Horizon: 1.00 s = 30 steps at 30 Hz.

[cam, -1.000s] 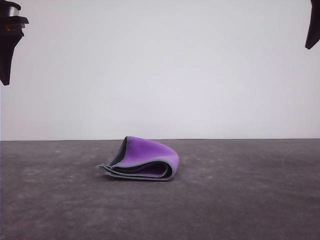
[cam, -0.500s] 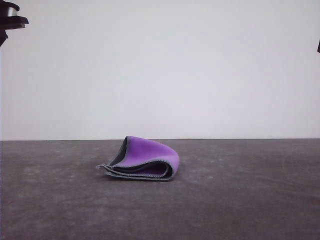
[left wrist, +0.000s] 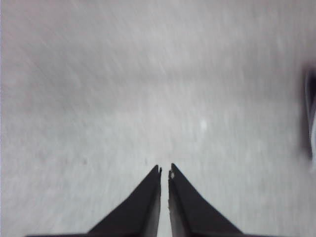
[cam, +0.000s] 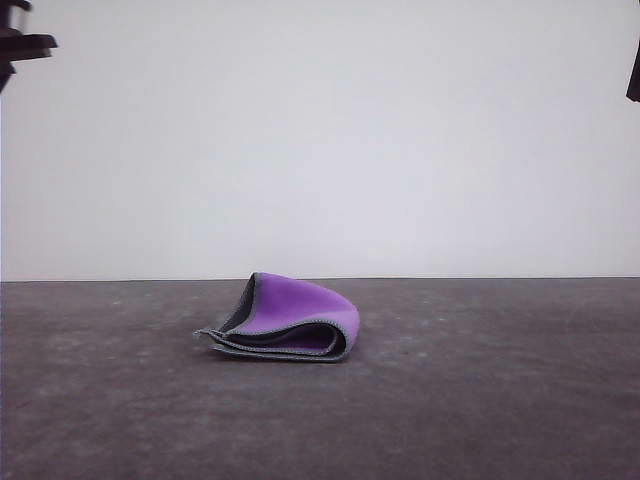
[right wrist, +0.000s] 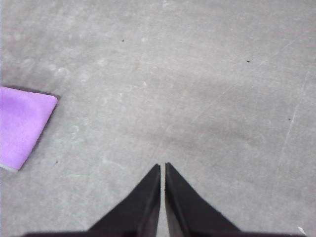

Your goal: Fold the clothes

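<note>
Purple-faced cloth (cam: 290, 318) lies folded at frame centre; with the left gripper (left wrist: 164, 170) and right gripper (right wrist: 162, 167) both pinched empty, we should clear without snagging.

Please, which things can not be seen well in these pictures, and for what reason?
- Folded thick cloth, purple outside with grey stitched edging: the front view shows one side; its far side and inner layers are hidden by its own folds.
- Same cloth in the right wrist view: cut off by the picture edge.
- Left wrist view: motion blur; the dark shape at the edge cannot be identified.
- Left gripper, right gripper: the arms are out of frame.
</note>
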{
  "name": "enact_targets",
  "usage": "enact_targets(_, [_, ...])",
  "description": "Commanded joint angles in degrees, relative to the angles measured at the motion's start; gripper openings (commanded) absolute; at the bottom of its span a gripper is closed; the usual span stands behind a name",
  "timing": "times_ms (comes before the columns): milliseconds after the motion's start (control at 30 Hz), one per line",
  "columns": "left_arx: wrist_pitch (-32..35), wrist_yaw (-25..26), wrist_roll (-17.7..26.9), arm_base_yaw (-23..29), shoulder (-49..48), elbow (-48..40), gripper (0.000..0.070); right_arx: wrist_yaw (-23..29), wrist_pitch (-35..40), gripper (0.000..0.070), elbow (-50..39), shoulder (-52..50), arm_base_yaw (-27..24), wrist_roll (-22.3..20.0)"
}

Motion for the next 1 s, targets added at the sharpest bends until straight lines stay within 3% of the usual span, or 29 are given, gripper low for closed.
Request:
enact_targets(0, [8.6, -0.2, -5.2, 0.0, -5.1, -7.7, 0.0016, -0.1, 0.4, 0.0012, 0.9, 0.5, -0.1, 0.7])
enact_targets(200, [26.9, -0.5, -6.1, 0.0, -25.9, -35.4, 0.0016, -0.1, 0.4, 0.0012, 0.9, 0.5, -0.1, 0.7])
enact_targets(400, [34.7, -3.7, -6.1, 0.0, -48.7, -53.6, 0.0016, -0.1, 0.4, 0.0012, 0.9, 0.5, -0.1, 0.7])
enact_targets(600, [35.1, -5.8, -6.1, 0.1, -62.6, -61.4, 0.0016, -0.1, 0.4, 0.0012, 0.9, 0.5, -0.1, 0.7])
enact_targets(967, [34.3, -7.5, -6.1, -0.1, -72.9, -66.3, 0.0016, -0.1, 0.4, 0.0012, 0.9, 0.5, -0.1, 0.7])
